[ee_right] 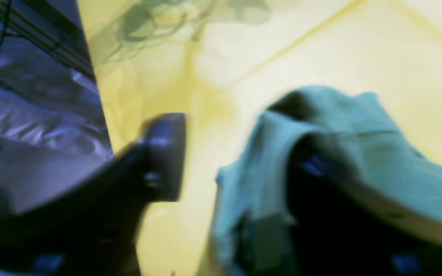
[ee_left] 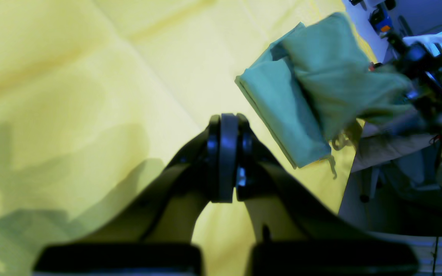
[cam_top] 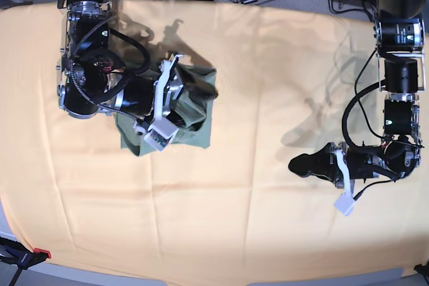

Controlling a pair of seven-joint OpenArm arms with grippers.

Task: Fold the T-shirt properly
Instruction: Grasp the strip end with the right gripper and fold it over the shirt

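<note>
In the left wrist view, the left gripper (ee_left: 226,161) is seen pressed closed and empty above the yellow cloth (ee_left: 71,76), with the folded T-shirt (ee_left: 301,96) lying well apart. In the blurred right wrist view, the right gripper (ee_right: 240,161) is spread wide, one finger draped by the shirt; a firm grasp cannot be confirmed. In the base view, the T-shirt (cam_top: 198,115) is found bundled beneath the right arm.

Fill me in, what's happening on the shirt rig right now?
The right arm's tool is working the sage-green cotton T-shirt, which lies bunched into a compact, partly folded bundle on the orange-yellow table cloth. In the right wrist view its fingers are spread, with one under a fold of fabric and the other bare. The left arm's tool is shut on nothing and sits over bare cloth, well away from the shirt. The fold looks untidy and not finished.
</note>
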